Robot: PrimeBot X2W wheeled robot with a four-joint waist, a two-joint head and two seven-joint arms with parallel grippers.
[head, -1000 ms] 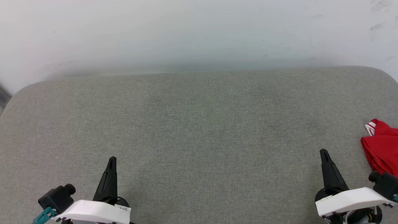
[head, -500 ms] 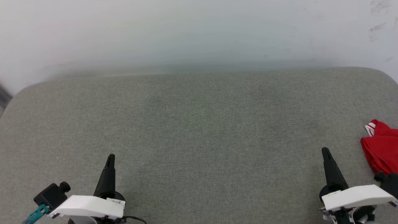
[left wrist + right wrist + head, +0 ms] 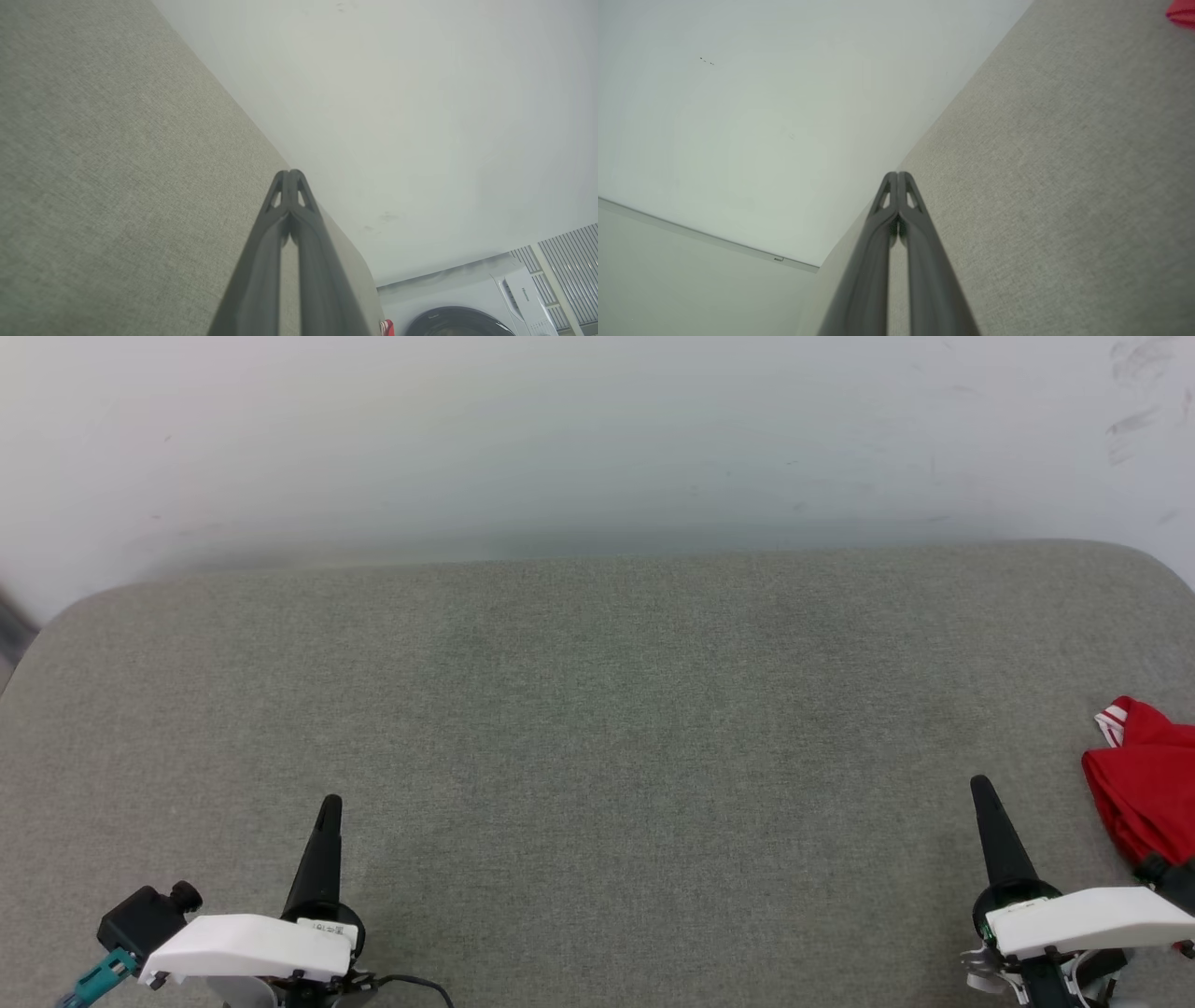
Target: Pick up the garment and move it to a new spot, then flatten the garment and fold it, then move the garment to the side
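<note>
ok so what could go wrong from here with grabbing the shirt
1. The garment lies bunched at the head view's right edge, partly cut off, so a grasp may catch several layers or miss.
2. The right gripper is shut, just left of it; reaching in without opening would likely shove the cloth along the grey surface, perhaps off its right end.

Grey soft pad (image 3: 597, 709) lying under left gripper (image 3: 330, 801) and right gripper (image 3: 978, 783). White wall (image 3: 597, 429) standing ahead of both. Washing machine (image 3: 444, 294) sitting far right of left gripper.
</note>
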